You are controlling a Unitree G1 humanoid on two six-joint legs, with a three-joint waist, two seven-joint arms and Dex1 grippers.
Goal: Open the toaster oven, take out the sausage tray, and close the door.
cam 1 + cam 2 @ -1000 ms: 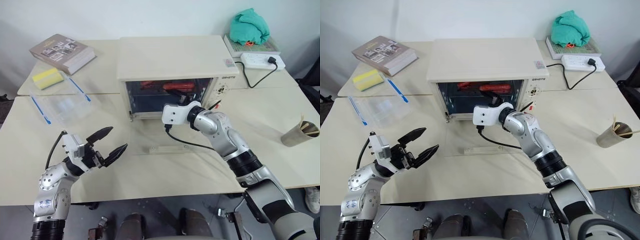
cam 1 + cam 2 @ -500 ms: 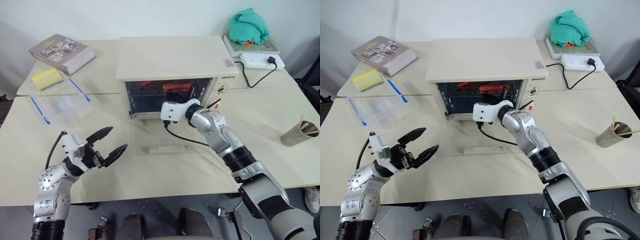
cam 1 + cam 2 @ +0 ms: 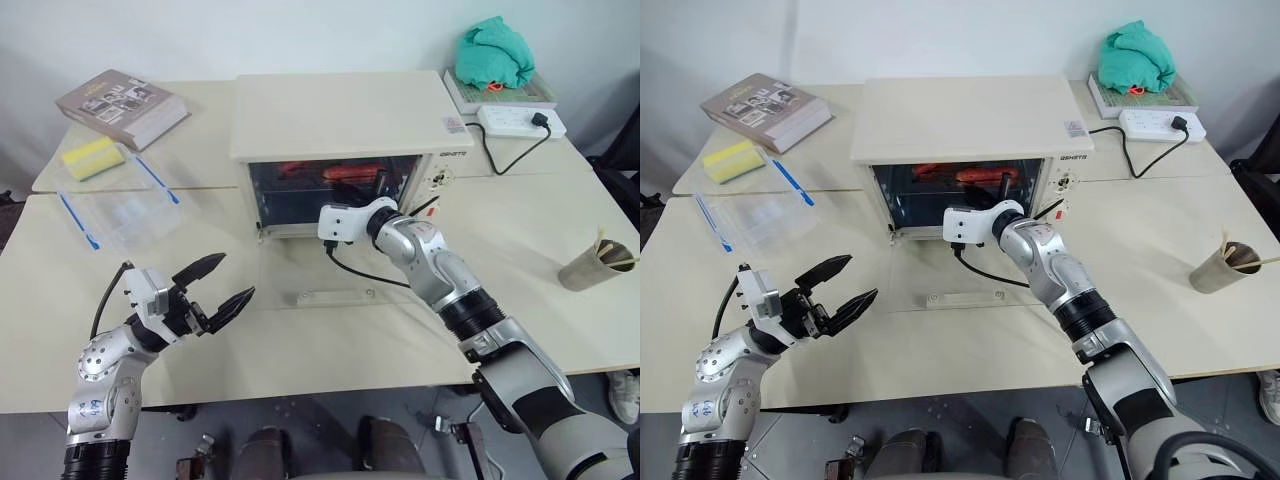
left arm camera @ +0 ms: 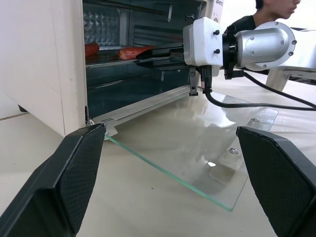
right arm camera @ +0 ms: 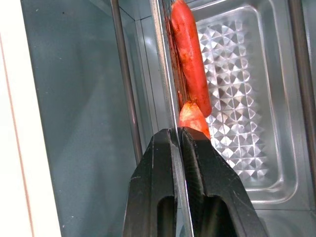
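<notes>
Since a second ago the right gripper has pushed a little deeper into the toaster oven and its two black fingers have closed on the front rim of the sausage tray; the left arm has kept its place.

Head views: the toaster oven stands at the middle of the cream table, its door folded down flat on the table in front of it. The right arm reaches into the oven's mouth from the front right. The left gripper hovers in front of the oven and to its left, above the table, its fingers spread wide and holding nothing. Left of the oven lie a clear plastic box, a yellow sponge and a book. Behind the oven to the right sit a green cloth and a power strip; a paper cup stands well to the oven's right.

Left wrist view: the glass door lies flat before the oven, and the right gripper's white housing is at the oven's mouth, level with the tray and its red sausages.

Right wrist view: the fingers pinch the tray's thin metal edge inside the oven, sausages lying just beyond.
</notes>
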